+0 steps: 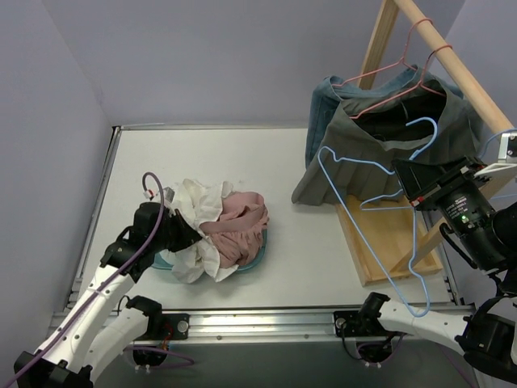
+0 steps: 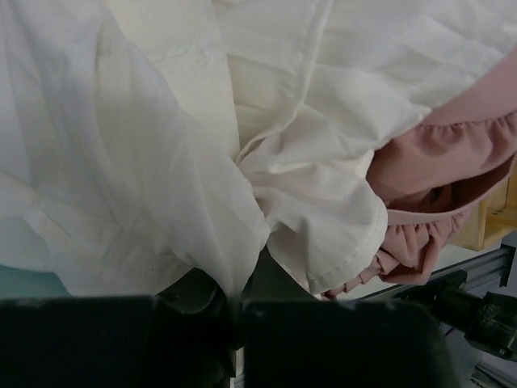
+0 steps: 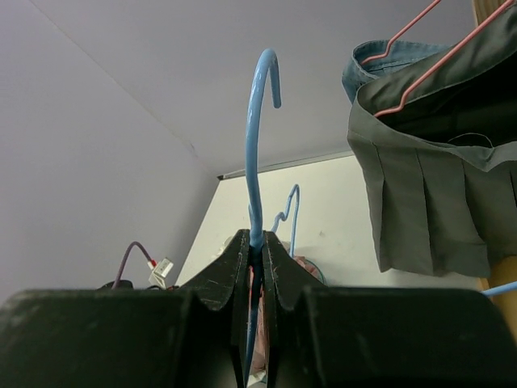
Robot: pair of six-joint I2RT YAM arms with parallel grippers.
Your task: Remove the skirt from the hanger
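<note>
Pinches soft, likely light, floppy white cloth (image 2: 307,186) by a bunched fold between left gripper (image 2: 234,303) tips, clamps right gripper (image 3: 255,238) on neck of stiff blue hanger (image 3: 257,145).

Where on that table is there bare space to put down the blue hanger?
Bare table behind the clothes pile up to the back wall, and the strip between pile and wooden rack base. Crowded: the right side, under the hanging skirt.

You are seeing white arm shells (image 1: 95,293) with black joints, a thin purple cable (image 1: 161,208) running along the left arm (image 1: 109,271), and matte black jaws.
</note>
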